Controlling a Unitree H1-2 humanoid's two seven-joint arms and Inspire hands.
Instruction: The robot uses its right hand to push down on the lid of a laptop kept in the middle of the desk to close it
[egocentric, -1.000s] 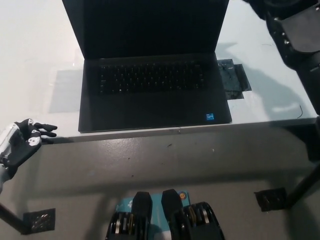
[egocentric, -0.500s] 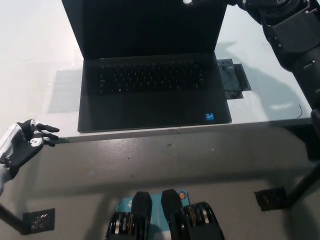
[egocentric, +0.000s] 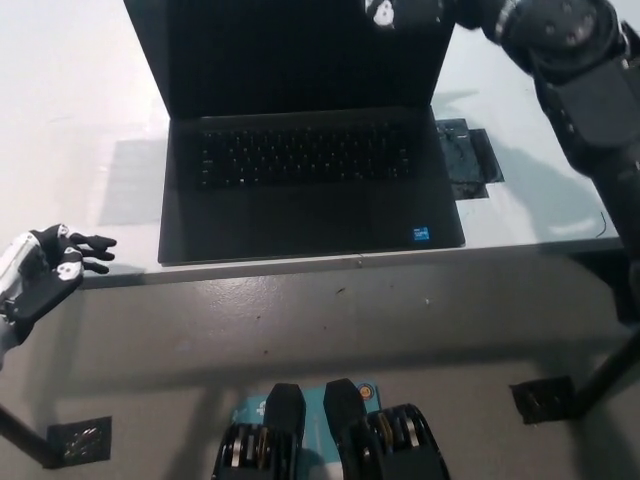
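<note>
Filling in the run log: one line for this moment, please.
laptop: open, mid-desk | right hand: at lid's top edge | left hand: resting by desk's front edge, empty

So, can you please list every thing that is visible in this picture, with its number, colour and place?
laptop: one, black, lid open, middle of the desk
desk: one, white top, across the upper picture
dark patch: one, black, flat on the desk just right of the laptop
floor plates: two, dark, lower left and lower right under the desk legs
left hand: one, white, fingers apart, at the desk's near left edge
right hand: one, black, at the lid's top edge
</note>
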